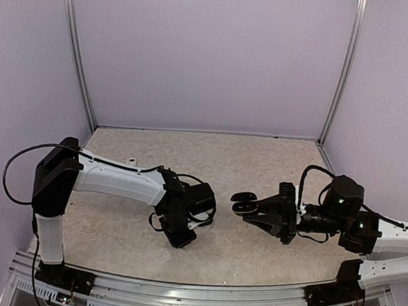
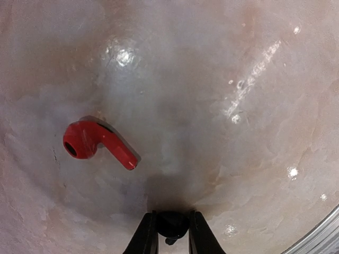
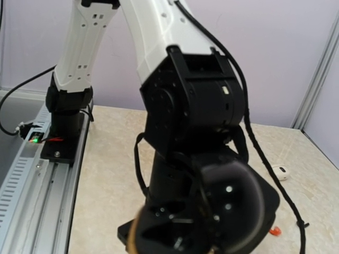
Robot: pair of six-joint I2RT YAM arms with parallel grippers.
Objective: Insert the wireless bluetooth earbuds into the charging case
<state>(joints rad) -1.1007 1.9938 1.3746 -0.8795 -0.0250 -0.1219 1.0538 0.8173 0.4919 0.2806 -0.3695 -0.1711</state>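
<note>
top external: mottled beige tabletop (image 1: 259, 163), lilac walls (image 1: 210, 56)

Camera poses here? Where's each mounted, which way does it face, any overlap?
Top external: above and behind the bases, looking down at the table; left arm and right arm show.
Left wrist: straight down at table and red earbud; left gripper, pinching a black earbud, at bottom edge.
Right wrist: level, facing the left arm; charging case blurred up close, own fingers unclear.
Shared: left arm in top and right wrist.
</note>
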